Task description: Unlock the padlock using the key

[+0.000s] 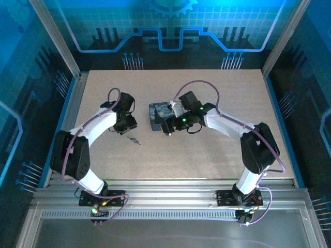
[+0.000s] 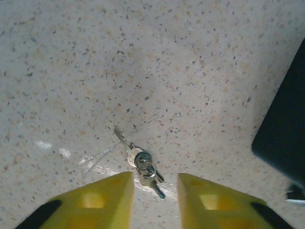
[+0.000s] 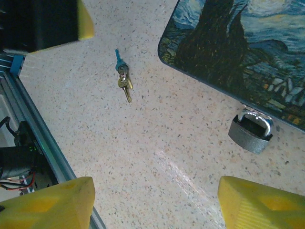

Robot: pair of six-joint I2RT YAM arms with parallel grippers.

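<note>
A small bunch of keys on a ring [image 2: 143, 164] lies flat on the speckled table, just ahead of my left gripper [image 2: 155, 202]. That gripper is open, its yellow fingers either side of the bunch's near end, not touching it. From above, the keys [image 1: 134, 140] lie just in front of the left gripper [image 1: 128, 126]. A small grey padlock [image 3: 250, 133] with a silver shackle lies against the edge of a dark box with a blue-and-yellow swirled picture [image 3: 248, 52]. My right gripper [image 3: 155, 202] hovers open and empty over bare table, with the keys [image 3: 123, 81] ahead of it on the left.
The picture box [image 1: 156, 114] sits mid-table between both arms, and its dark side [image 2: 286, 133] looms right of the left gripper. An aluminium rail [image 3: 28, 124] with cables borders the table. Open tabletop [image 1: 181, 165] lies in front of the arms.
</note>
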